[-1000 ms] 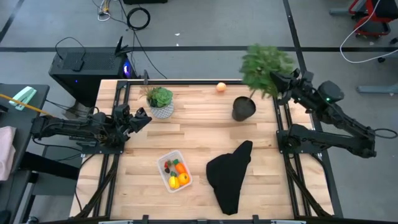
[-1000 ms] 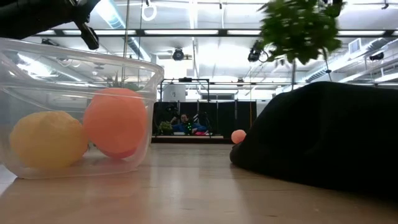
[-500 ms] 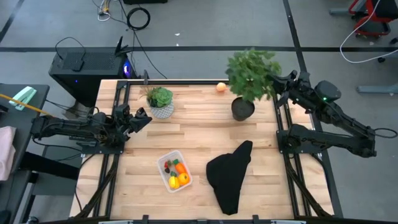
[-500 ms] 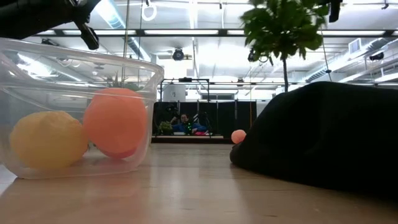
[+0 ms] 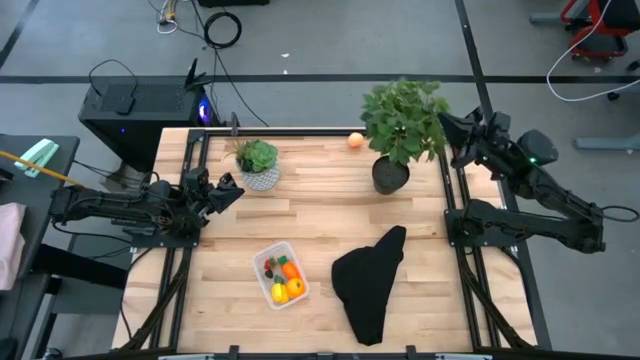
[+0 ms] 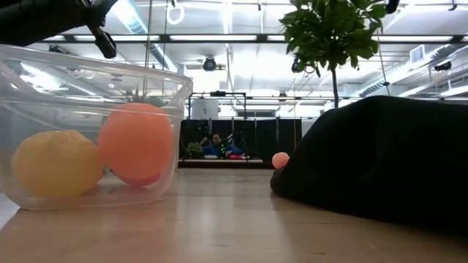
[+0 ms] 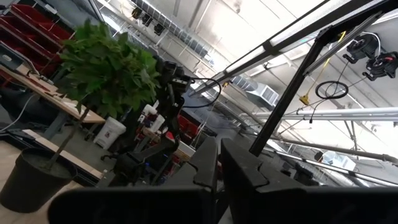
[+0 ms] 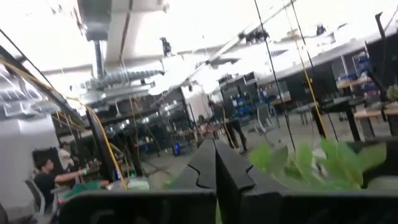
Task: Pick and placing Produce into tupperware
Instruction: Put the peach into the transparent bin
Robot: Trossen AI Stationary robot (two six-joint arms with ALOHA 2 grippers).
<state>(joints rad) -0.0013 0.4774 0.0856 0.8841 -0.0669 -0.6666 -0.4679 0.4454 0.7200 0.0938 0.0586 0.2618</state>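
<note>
One peach produce (image 5: 355, 140) outside tupperware (image 5: 280, 274).

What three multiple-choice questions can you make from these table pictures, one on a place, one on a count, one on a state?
1. Where is the small orange ball-shaped toy fruit left outside?
A. on the black cloth
B. near the table's far edge
C. in the white pot

2. How many green potted plants stand on the table?
A. two
B. one
C. four

3. What state is the clear shallow plastic container in?
A. lidded
B. overturned
C. open, holding toy produce

Answers: 1 B, it lies beside the tall green plant in the dark pot. 2 A, that and the small plant in the white pot. 3 C, coloured pieces show inside.
</note>
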